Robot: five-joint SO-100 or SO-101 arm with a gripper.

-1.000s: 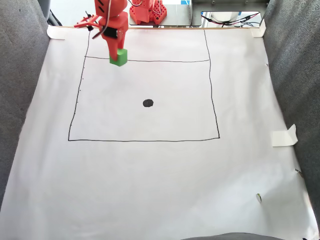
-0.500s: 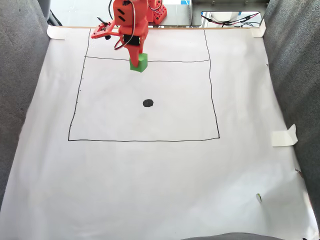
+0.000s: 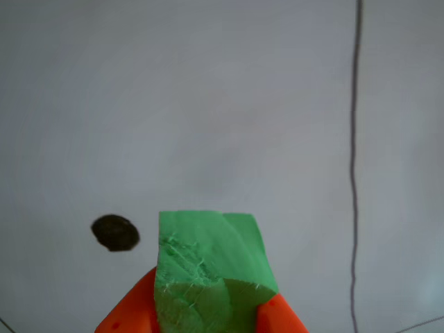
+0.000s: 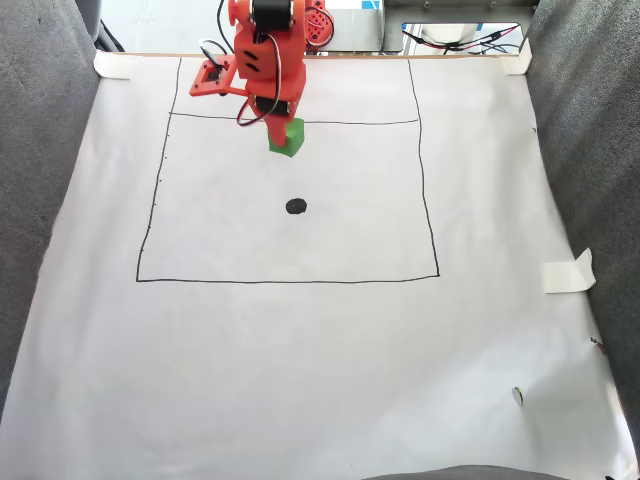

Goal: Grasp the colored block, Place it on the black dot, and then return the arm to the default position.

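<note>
Right now the arm (image 4: 262, 60) reaches out over the white paper sheet (image 4: 320, 350), and its gripper (image 4: 283, 132) is clamped on the green block (image 4: 286, 138). From the fixed view the block sits at the tip of the orange fingers, just below the upper drawn line (image 4: 350, 123) of the big pen-drawn rectangle, inside the frame. Whether it is touching the paper or hanging just above it, I cannot tell from here.

The black dot (image 4: 296, 206) lies near the middle of that rectangle, bare and uncovered, with the block apart from it, higher in the picture and a touch to the left.

Looking along the gripper in the other view, the green block (image 3: 208, 270) fills the bottom centre, rough and crumbly on its near face, squeezed between two orange fingers (image 3: 132, 312) that press in on both sides. The black dot (image 3: 115, 232) shows just to the left of the block's upper corner, close but not touching it. A thin dark line (image 3: 355, 159) runs down the paper on the right.

Grey fabric (image 4: 40, 150) flanks the sheet on both sides, and a scrap of tape (image 4: 568, 272) sticks up at the right edge.
</note>
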